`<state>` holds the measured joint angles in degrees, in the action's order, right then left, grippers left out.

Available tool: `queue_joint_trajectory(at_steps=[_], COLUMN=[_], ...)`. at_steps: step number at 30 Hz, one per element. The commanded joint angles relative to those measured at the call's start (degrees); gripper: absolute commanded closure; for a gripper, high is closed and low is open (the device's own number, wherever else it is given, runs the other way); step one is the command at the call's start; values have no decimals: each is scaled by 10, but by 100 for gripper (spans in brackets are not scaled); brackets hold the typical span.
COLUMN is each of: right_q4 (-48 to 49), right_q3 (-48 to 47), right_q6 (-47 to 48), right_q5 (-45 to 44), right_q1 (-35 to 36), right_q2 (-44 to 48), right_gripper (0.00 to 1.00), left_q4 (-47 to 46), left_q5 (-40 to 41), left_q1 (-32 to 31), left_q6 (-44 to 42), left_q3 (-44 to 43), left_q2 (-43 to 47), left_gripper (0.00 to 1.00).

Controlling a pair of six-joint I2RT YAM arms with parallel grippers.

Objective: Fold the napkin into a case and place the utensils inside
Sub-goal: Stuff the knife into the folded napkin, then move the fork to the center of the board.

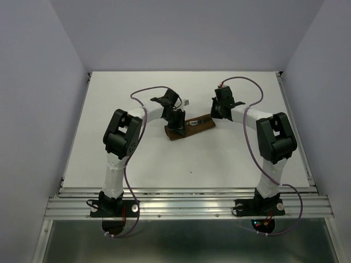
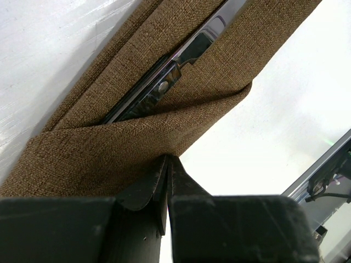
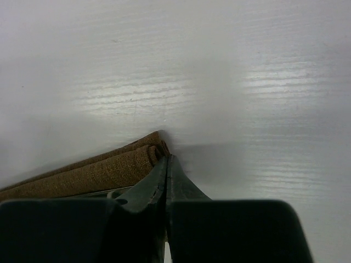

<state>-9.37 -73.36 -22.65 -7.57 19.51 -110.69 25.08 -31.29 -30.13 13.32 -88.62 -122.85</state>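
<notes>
Overhead view of a white desk (image 1: 219, 164) with two robot arms reaching inward from the near edge toward a narrow brown cloth case (image 1: 192, 130) at the middle. The case lies almost crosswise, its long axis running from one arm to the other, with the right end tilted slightly away from the bases. Silver utensils (image 1: 194, 123) lie along that same axis and show through a gap in the folds. The left wrist view is close on the woven cloth (image 2: 98, 153), with the metal utensils (image 2: 164, 82) tucked lengthwise between two layers. The left jaws are drawn almost together with their tips right at the case's nearer edge, and they seem to nip a layer there. The case stretches up and away from them. The right wrist view shows the rolled end of the case (image 3: 109, 170) just left of the right jaws. These are pressed fully together on the corner of the cloth at that end. The left arm (image 1: 123, 137) hangs over the case's left part, while the right arm (image 1: 274, 137) only meets its far right tip. The next release therefore looks like the right's job, letting go of the case's right end.
</notes>
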Motion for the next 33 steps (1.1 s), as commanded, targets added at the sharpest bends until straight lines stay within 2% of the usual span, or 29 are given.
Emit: queue_joint_trajectory(at_steps=[1,6,8,9,10,14,15,19,22,28,33], right_q4=[22,16,0,-20,-28,-70,-90,-136,-149,-160,-137], right_q3=[-24,-10,-12,-10,-5,52,82,156,211,253,271], right_q6=[3,12,32,38,42,24,15,-34,-60,-61,-28], right_q5=[4,-69,-124,-137,-148,-147,-148,-108,-55,-35,29], right_q1=[-2,-2,-2,-10,-30,-113,-132,-231,-280,-292,-292], right_q2=[-5,41,68,79,90,167,203,275,302,276,243], right_gripper=[99,99,90,69,59,47,39,25,24,22,24], left_q4=[30,28,29,27,27,33,35,44,45,55,63], left_q5=[16,17,17,22,26,56,68,84,89,99,111], left_q1=[-1,-1,-1,-1,-1,-1,-1,-1,-1,0,4], left_q6=[-20,-21,-22,-22,-22,-25,-26,-26,-23,-19,-10], left_q3=[19,22,20,21,21,14,12,-1,-2,8,18], left_q2=[-14,-10,-6,1,6,32,45,74,95,148,195], left_gripper=[87,87,87,86,86,86,86,86,86,86,86])
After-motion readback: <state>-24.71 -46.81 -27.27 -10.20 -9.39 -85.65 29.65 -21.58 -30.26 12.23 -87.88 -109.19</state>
